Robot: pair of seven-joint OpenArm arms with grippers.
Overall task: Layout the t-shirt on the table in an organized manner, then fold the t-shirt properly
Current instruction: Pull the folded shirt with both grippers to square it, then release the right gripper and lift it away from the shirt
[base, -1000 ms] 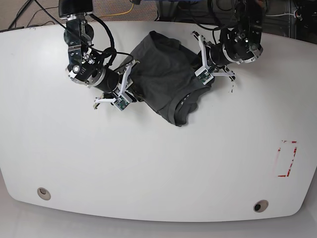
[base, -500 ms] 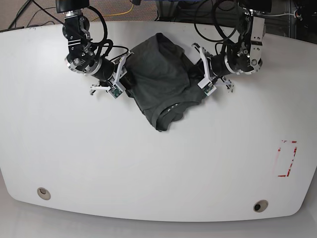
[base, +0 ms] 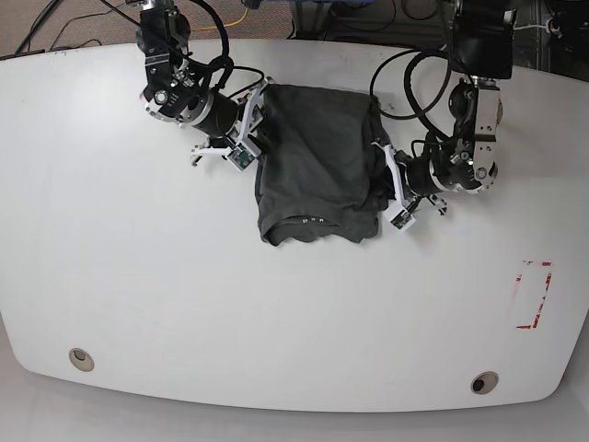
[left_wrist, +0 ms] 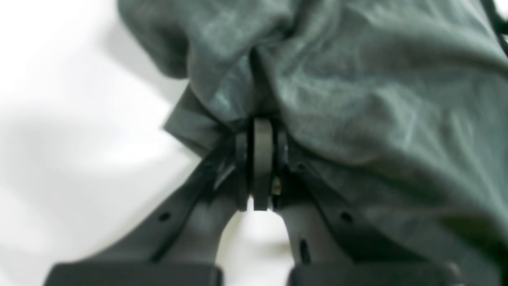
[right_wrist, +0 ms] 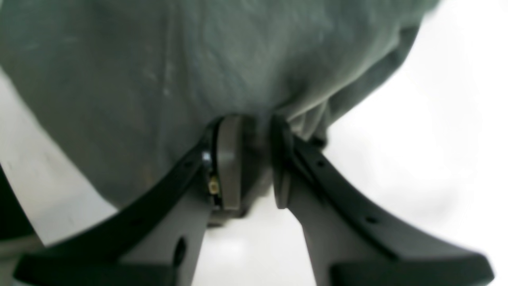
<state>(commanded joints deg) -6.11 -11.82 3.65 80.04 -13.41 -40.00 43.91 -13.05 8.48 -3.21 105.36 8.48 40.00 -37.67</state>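
Note:
The dark charcoal t-shirt [base: 317, 161] lies bunched on the far middle of the white table [base: 184, 295], its collar toward the front. My left gripper [base: 385, 184] is shut on the shirt's right edge. In the left wrist view its fingers [left_wrist: 262, 159] pinch a fold of the t-shirt [left_wrist: 377, 99]. My right gripper [base: 256, 136] is partly open at the shirt's left edge. The right wrist view shows its fingertips [right_wrist: 228, 159] apart over the t-shirt [right_wrist: 158, 79], with cloth between the jaws. The fabric hangs wrinkled between both grippers.
A red tape rectangle [base: 532, 295] marks the table at the right. Two grommet holes [base: 81, 358] [base: 484, 381] sit near the front edge. Cables [base: 405, 83] trail behind the arms at the table's far edge.
Both grippers moved with the shirt held. The left gripper came toward the front and the right gripper went back and rightward. The shirt turned so its collar faces the front.

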